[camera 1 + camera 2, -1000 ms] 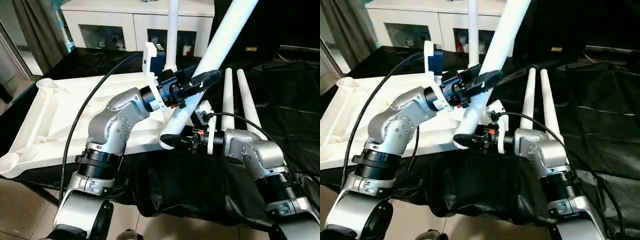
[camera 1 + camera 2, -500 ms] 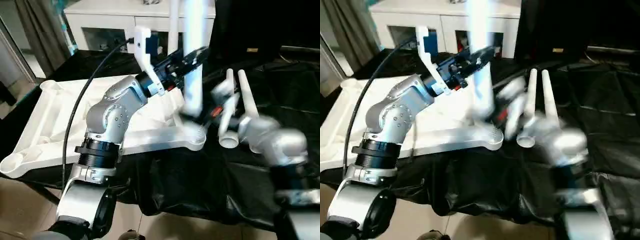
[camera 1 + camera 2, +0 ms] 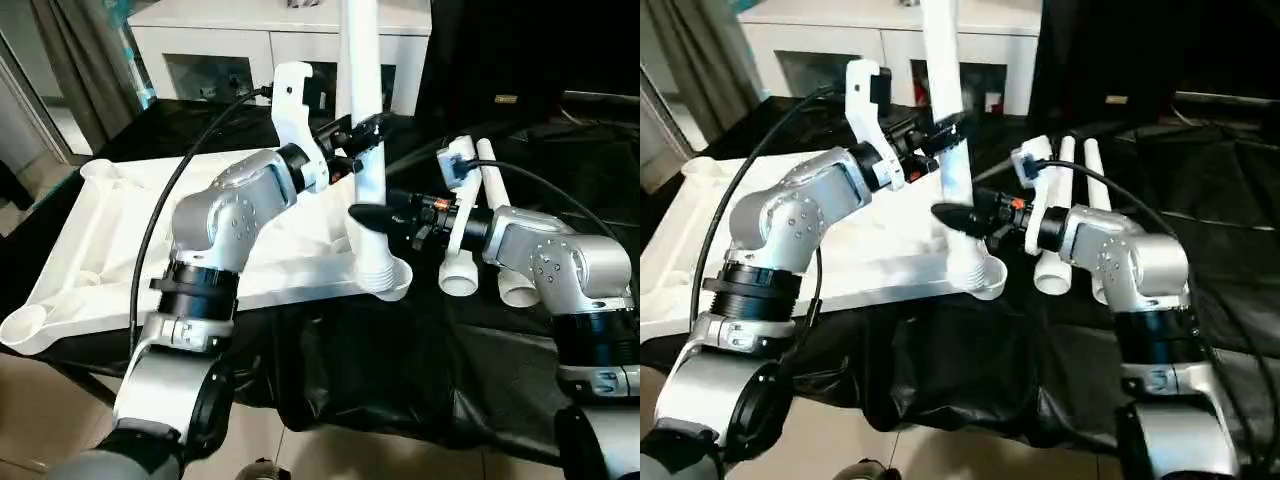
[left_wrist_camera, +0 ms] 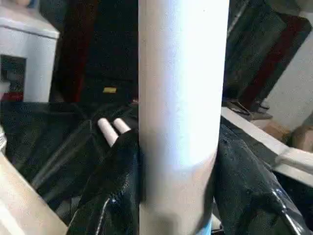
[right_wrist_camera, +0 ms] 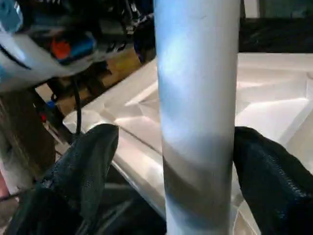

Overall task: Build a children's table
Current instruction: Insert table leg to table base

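Observation:
The white tabletop [image 3: 110, 230] lies underside up on black cloth. One white leg [image 3: 362, 60] stands upright with its flared end beside the near right corner socket [image 3: 393, 282]. My left gripper [image 3: 362, 133] is shut on this leg at mid height, and its black fingers [image 4: 120, 166] press both sides of the tube. Lower down, my right gripper [image 3: 372, 215] straddles the same leg. It is open, with a gap between one finger [image 5: 90, 161] and the tube. Two more legs [image 3: 462, 215] lie side by side on the cloth to the right.
White cabinets with glass fronts [image 3: 230, 50] stand behind the table. Black cloth [image 3: 400, 380] hangs over the near edge above the tiled floor. A black cable [image 3: 160, 220] loops along my left arm over the tabletop.
The leg has swung from a steep tilt to upright, and its flared end is now beside the corner socket. My right gripper left the leg's lower end and opened wider around the tube.

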Controlling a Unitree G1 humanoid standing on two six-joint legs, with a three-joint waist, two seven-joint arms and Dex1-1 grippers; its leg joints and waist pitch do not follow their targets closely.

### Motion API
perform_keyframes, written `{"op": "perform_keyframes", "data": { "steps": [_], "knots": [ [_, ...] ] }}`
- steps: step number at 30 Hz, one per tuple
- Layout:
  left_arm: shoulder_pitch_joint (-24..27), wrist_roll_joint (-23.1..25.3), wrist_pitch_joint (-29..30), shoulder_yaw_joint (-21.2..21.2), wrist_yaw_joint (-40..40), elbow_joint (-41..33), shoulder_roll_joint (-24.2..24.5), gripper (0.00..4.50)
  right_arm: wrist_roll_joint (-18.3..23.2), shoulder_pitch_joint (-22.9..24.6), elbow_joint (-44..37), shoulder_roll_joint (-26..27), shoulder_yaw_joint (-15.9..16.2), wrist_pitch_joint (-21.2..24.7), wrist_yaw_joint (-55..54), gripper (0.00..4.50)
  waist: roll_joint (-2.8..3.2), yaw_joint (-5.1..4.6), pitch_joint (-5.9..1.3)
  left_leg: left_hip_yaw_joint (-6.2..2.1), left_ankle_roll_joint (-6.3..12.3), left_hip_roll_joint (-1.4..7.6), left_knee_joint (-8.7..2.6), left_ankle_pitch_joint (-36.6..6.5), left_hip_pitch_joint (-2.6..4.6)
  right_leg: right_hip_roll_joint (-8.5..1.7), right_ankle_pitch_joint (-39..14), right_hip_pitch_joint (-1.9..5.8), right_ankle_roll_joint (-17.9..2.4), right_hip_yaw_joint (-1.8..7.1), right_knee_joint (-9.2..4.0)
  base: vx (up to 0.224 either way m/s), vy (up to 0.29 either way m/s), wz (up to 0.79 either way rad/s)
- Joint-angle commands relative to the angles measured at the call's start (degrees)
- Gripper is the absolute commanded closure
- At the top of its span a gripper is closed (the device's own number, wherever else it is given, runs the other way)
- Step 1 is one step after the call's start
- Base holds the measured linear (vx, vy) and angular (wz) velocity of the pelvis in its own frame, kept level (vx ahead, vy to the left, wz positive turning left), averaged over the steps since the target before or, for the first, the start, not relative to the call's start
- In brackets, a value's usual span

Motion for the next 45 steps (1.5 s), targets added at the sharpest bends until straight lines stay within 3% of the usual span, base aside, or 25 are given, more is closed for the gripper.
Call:
{"op": "perform_keyframes", "data": {
  "steps": [1, 10, 13, 14, 19, 22, 29, 31, 45],
  "knots": [
    [-1.75, -0.91, 1.08, 2.10, 1.85, -0.10, 0.43, 2.75, -0.27, -0.70, -1.85, -0.90, 1.41, 1.28, 0.75, 0.55, -1.34, 0.10, -4.87, -0.50, 2.21, 1.26, -3.07, -4.10, 1.03, -2.64, -0.77, 3.67, -12.99, 2.11, -4.04, 0.000, 0.000, 0.00],
    [-1.74, -1.88, 3.48, 3.10, 3.21, -1.48, -0.02, 2.75, -2.36, -0.27, 0.47, -1.18, 3.32, 2.46, -1.83, 0.55, -1.90, 0.03, -4.84, -0.39, 2.51, 1.21, -3.06, -3.79, 0.94, -2.67, -1.85, 3.61, -12.85, 2.12, -4.10, 0.000, 0.000, 0.00],
    [-1.79, -2.07, 3.75, 3.25, 3.33, -1.60, -0.11, 2.75, -2.45, 0.10, 0.56, -0.77, 4.19, 2.52, -1.95, 0.89, -1.86, 0.02, -4.86, -0.41, 2.65, 1.24, -3.03, -3.46, 0.94, -2.65, -1.20, 3.59, -12.71, 2.15, -4.03, 0.000, 0.000, 0.00],
    [-1.81, -2.15, 3.85, 3.28, 3.36, -1.64, -0.11, 2.75, -2.61, 0.19, 0.74, -0.60, 4.63, 2.38, -1.91, 0.89, -2.16, 0.00, -4.84, -0.38, 2.75, 1.21, -3.06, -3.44, 0.90, -2.64, -1.10, 3.63, -12.71, 2.14, -4.05, 0.000, 0.000, 0.00],
    [-1.41, -3.04, 5.45, 3.03, 2.61, -2.84, 0.11, 2.75, -3.73, 0.21, 1.42, -0.23, 6.46, 1.51, -0.82, 1.43, -1.87, 0.05, -4.81, -0.43, 2.44, 1.28, -3.08, -3.85, 0.98, -2.68, -1.47, 3.53, -12.65, 2.15, -4.01, 0.000, 0.000, 0.00],
    [-0.89, -2.86, 6.21, 1.82, 1.34, -3.75, 0.35, 2.75, -4.15, 0.17, 1.26, -0.84, 8.02, 1.18, 0.42, 1.48, -1.91, 0.03, -4.81, -0.44, 2.24, 1.31, -3.10, -4.09, 0.94, -2.71, -1.26, 3.58, -12.71, 2.16, -4.03, 0.000, 0.000, 0.00],
    [-0.58, -2.37, 7.15, 0.26, -0.21, -4.60, 1.01, 2.75, -4.53, -0.05, 1.38, -2.00, 10.18, 1.78, 2.33, 1.08, -2.05, 0.05, -4.79, -0.42, 2.30, 1.26, -3.08, -4.02, 0.89, -2.68, -1.15, 3.64, -12.60, 2.17, -4.02, 0.000, 0.000, 0.00],
    [-0.54, -2.35, 7.49, 0.11, -0.48, -4.99, 1.15, 2.75, -5.69, -0.23, 2.08, -2.20, 10.84, 1.11, 2.24, 0.68, -2.31, 0.03, -4.79, -0.42, 2.26, 1.30, -3.11, -3.90, 0.91, -2.70, -1.25, 3.65, -12.60, 2.17, -3.98, 0.000, 0.000, 0.00],
    [1.28, -0.85, 8.21, -3.20, -3.77, -7.37, 3.06, 2.75, -5.24, -1.79, 2.78, -2.53, 10.41, 0.33, 3.52, 0.66, -2.05, 0.01, -4.83, -0.42, 2.16, 1.33, -3.09, -4.00, 0.98, -2.66, -0.69, 3.61, -12.87, 2.19, -3.87, 0.000, 0.000, 0.00]
  ]
}}
